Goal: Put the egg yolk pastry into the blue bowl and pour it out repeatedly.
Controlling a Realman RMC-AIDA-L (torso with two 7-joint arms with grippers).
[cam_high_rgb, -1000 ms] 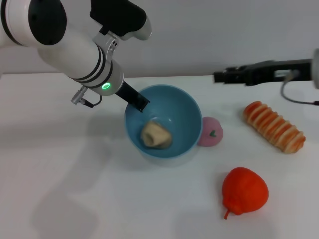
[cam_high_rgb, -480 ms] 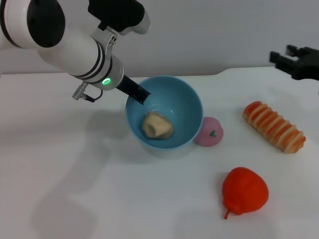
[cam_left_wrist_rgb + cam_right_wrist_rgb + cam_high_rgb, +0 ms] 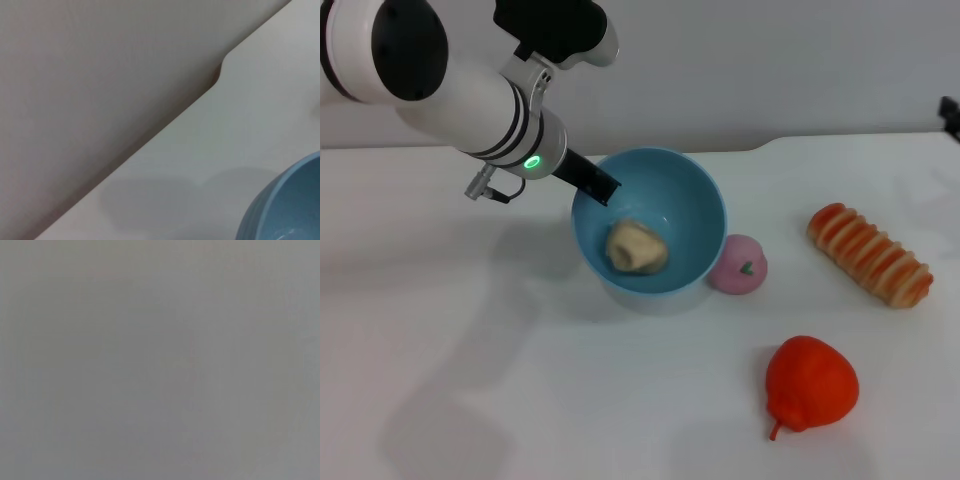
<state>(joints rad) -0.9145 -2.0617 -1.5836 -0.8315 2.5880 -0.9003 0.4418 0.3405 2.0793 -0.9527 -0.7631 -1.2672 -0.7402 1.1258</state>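
Observation:
The blue bowl (image 3: 685,205) is tilted with its opening toward me, near the middle of the white table. The egg yolk pastry (image 3: 637,246), a pale beige lump, lies inside it against the lower wall. My left gripper (image 3: 604,192) is shut on the bowl's far-left rim, with one black finger (image 3: 588,180) showing over the edge. Part of the bowl's outer wall also shows in the left wrist view (image 3: 290,205). Only a dark sliver of my right gripper (image 3: 953,114) shows at the far right edge, well away from the bowl.
A pink ball with a green mark (image 3: 741,265) touches the bowl's right side. A striped orange-and-cream bread roll (image 3: 869,254) lies at the right. A red fruit-shaped item (image 3: 810,383) sits at the front right. The right wrist view shows only grey.
My right arm has drawn back to the right, almost out of the head view. The left gripper has lifted the bowl slightly, with the pastry still inside.

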